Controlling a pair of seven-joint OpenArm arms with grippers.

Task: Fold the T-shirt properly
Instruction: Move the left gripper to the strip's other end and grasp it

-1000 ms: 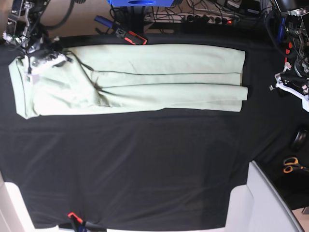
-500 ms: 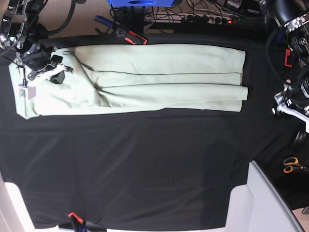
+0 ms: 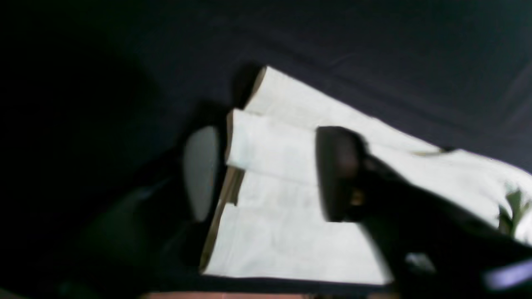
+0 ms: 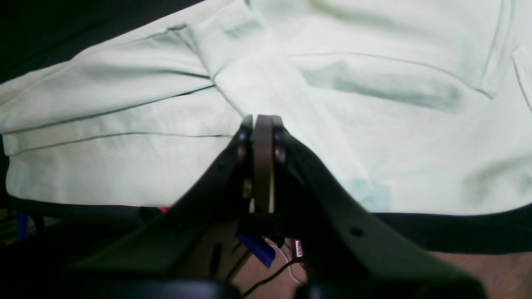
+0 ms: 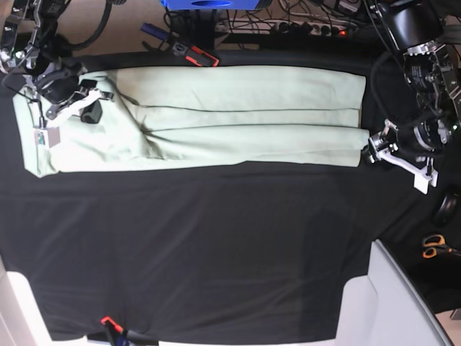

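The soft, limp T-shirt [image 5: 238, 115] is best pinched at its layered hem by the spread left gripper [image 3: 266, 174], right gripper [image 4: 262, 124] pressed together.

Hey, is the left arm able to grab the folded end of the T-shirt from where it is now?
Probably yes: the left gripper is open, straddling the T-shirt end, nothing between.

T-shirt [image 5: 216, 115] folded lengthwise on black cover [image 5: 216, 245] | left hand [image 5: 371, 146] at hem
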